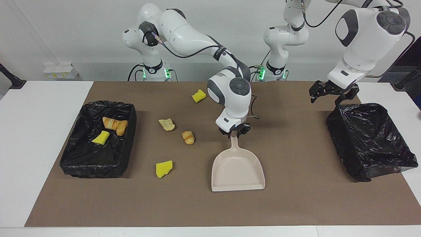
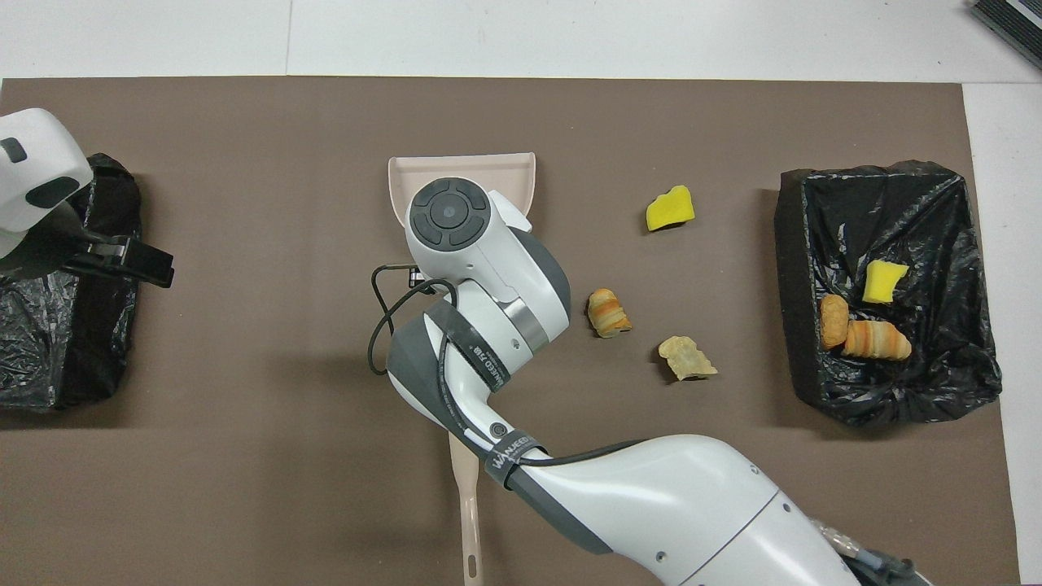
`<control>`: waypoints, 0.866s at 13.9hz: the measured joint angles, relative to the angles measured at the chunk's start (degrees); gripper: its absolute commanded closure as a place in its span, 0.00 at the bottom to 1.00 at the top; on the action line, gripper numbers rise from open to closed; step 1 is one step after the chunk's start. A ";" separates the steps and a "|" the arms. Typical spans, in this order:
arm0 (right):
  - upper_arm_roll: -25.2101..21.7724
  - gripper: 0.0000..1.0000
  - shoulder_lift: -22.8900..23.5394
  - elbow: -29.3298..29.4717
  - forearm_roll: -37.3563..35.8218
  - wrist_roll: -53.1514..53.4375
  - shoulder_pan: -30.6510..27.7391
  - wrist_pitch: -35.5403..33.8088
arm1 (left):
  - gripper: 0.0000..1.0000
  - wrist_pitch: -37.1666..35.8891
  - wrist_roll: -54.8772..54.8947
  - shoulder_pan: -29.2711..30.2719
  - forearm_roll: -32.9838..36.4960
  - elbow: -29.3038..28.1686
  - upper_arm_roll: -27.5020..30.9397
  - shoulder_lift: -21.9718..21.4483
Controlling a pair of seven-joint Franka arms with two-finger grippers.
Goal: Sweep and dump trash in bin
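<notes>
- Right gripper [image 1: 234, 131]: down at the handle of the dustpan [image 1: 237, 171], close to where handle meets pan. Whether its jaws clamp the handle or stand loose around it, I cannot tell.
- Dustpan: mid-mat, appears to lie flat and empty, with its mouth pointing away from the robots.
- Left gripper [image 1: 329, 94]: jaws open, holding nothing. It hangs over the dustpan-side edge of the empty bin [image 1: 368, 138] at the left arm's end. This arm waits.
- Trash in the other bin [image 1: 75, 158], at the right arm's end: a croissant piece [image 1: 111, 123], a brown piece [image 1: 122, 128] and a yellow sponge chunk [image 1: 100, 137].
- Trash loose on the mat [image 1: 296, 204], all between the dustpan and that bin:
  - a yellow chunk [image 1: 198, 95], nearest the robots
  - a pale pastry bit [image 1: 167, 124]
  - a striped croissant bit [image 1: 188, 137], just beside the handle's level
  - a yellow chunk [image 1: 163, 168], farthest from the robots

Step in hand, by my reading: between loads. Three bits are binned, four are left, and the pan is placed for the next gather.

The next move calls for bringing the pan's mouth round toward the loose bits, or driving the bits to it. They lie beside the pan, not in front of its lip. The striped bit looks the easiest first catch. The yellow chunk nearest the robots needs the longest reach.
</notes>
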 measured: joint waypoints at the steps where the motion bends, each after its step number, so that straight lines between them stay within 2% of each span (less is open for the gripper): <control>1: -0.14 0.11 -0.46 0.04 0.00 0.00 -0.35 0.15 | 0.00 0.00 0.00 0.00 0.00 0.00 0.00 0.00; 3: -0.40 0.00 -2.77 0.10 0.02 0.01 -2.55 0.18 | 0.00 0.00 0.00 0.00 0.00 0.00 0.00 0.00; 8: -0.52 0.00 -13.80 -2.40 0.05 -0.13 -10.81 -2.30 | 0.00 1.58 -0.27 -0.20 -0.05 -0.05 -1.37 0.00; 12: -0.64 0.00 -24.05 -8.04 0.02 -2.11 -16.65 -5.34 | 0.00 10.90 -6.32 -3.71 -0.10 -2.04 -2.01 1.09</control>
